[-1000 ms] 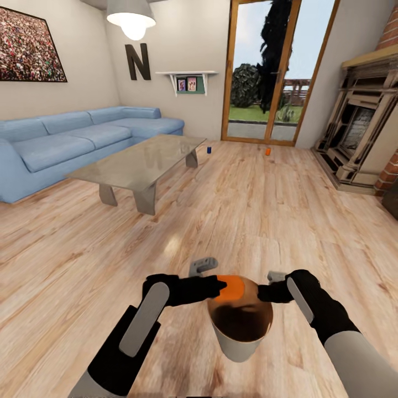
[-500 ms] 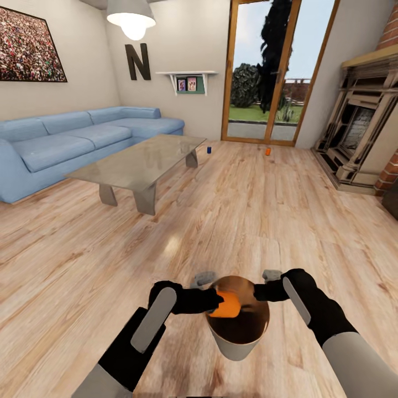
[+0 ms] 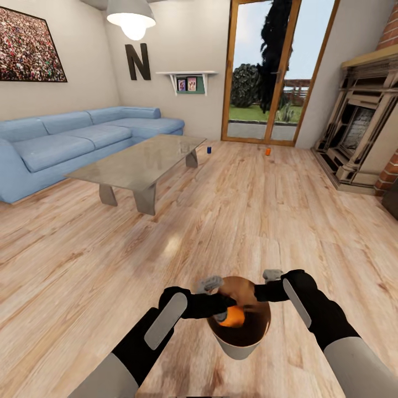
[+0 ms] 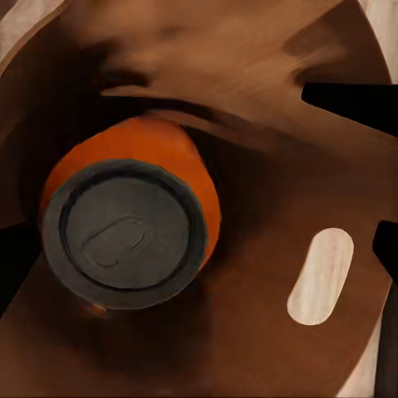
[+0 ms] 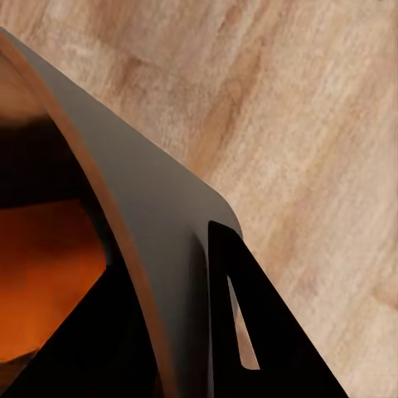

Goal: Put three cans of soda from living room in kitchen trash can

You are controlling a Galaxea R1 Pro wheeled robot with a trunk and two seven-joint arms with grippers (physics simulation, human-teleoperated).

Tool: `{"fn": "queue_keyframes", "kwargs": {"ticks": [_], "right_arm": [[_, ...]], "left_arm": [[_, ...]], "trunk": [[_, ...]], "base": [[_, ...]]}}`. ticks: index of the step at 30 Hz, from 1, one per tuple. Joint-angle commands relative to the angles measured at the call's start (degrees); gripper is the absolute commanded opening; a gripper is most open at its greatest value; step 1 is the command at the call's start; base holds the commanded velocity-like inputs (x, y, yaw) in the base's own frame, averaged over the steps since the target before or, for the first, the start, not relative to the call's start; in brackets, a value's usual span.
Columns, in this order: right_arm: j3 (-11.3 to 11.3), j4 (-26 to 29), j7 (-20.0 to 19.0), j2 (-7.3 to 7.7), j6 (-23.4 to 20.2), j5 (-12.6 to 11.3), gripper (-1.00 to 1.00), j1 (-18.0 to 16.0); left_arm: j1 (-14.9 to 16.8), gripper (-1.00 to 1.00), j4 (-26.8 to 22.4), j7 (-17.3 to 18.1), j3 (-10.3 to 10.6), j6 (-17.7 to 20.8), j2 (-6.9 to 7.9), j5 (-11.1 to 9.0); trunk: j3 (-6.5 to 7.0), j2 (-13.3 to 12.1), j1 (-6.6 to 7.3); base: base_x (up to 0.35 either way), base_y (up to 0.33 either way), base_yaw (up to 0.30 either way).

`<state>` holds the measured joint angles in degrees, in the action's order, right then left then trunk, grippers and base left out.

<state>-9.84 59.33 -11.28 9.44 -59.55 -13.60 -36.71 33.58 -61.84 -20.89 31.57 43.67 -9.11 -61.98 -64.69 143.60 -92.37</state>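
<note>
Living room floor (image 3: pixel 232 221): your right gripper (image 3: pixel 269 287) pinches trash can (image 3: pixel 243 345) rim; left gripper (image 3: pixel 221 309) apparently wide, orange can (image 3: pixel 234 317) dropping inside. Next: fetch blue can (image 3: pixel 209 149), other orange can (image 3: pixel 268 151).

Wide bare wood floor (image 3: pixel 249 210) is lying open ahead. The low table (image 3: pixel 141 163) and sofa (image 3: pixel 66 141) are crowding the left side, the fireplace (image 3: pixel 359 132) the right. An orange can (image 4: pixel 133 220) is occupying part of the bin's (image 3: pixel 239 345) mouth.
</note>
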Motion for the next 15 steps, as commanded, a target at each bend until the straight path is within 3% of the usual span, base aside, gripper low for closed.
{"fn": "queue_keyframes", "kwargs": {"ticks": [1,4,7,10,13,15], "right_arm": [[0.00,0.24,-0.40,0.02,-0.30,-4.25,-1.00,-0.03],[0.00,0.25,-0.41,0.04,-0.37,-4.24,-1.00,-0.06],[0.07,0.24,-0.30,0.05,-0.45,-4.10,-1.00,-0.13],[0.24,0.14,-0.21,0.05,-0.45,-3.99,-1.00,-0.17],[0.56,-0.26,-0.16,0.09,-0.45,-3.98,-1.00,-0.27],[0.88,-0.45,-0.18,0.28,-0.45,-4.02,-1.00,-0.44]], "left_arm": [[-0.02,1.00,-0.17,-0.23,0.06,0.22,0.07,0.82],[-0.01,1.00,-1.11,-0.21,0.12,-0.26,0.28,0.81],[-1.67,1.00,-7.52,-0.27,0.21,-4.66,1.55,0.81],[-4.11,1.00,-13.15,-0.30,-0.18,-6.44,3.32,0.85],[-7.43,1.00,-20.21,-0.15,-0.62,-9.38,6.81,0.86],[-8.99,1.00,-23.37,-0.07,-0.81,-12.43,10.59,0.46]], "trunk": [[0.00,0.00,0.00],[0.00,0.00,0.00],[0.00,0.00,0.00],[0.00,0.00,0.00],[0.00,0.00,0.00],[0.00,0.00,0.00]], "base": [[0.000,0.000,0.000],[0.000,0.000,0.000],[0.000,0.000,0.000],[0.000,0.000,0.000],[0.000,0.000,-0.105],[0.000,0.024,-0.227]]}}
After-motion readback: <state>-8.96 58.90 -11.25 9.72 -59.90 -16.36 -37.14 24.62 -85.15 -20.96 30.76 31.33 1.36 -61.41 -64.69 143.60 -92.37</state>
